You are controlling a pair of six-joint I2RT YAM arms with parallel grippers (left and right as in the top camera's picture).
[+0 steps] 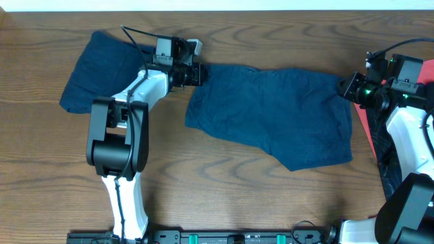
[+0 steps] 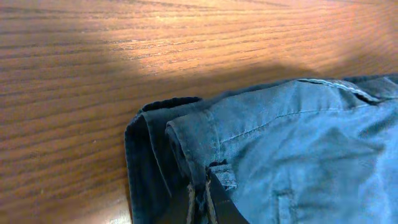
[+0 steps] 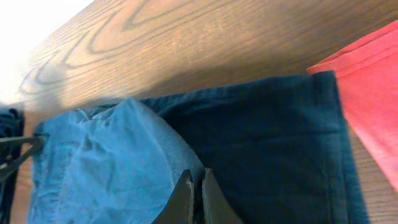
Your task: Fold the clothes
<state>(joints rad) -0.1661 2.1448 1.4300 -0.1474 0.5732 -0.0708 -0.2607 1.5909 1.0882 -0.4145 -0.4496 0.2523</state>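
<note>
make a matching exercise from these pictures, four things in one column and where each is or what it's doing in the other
1 left gripper
2 right gripper
3 red cloth
4 second navy garment

a far left of the table
b right table edge
c shut on the spread shorts' right corner
d shut on the spread shorts' left corner

Pairs: 1-d, 2-c, 3-b, 4-a

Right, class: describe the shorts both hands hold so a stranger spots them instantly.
On the wooden table, look at the centre. The navy shorts lie spread wide there, left hand and right hand pinching the top corners; the other navy garment lies far left, ungripped.
</note>
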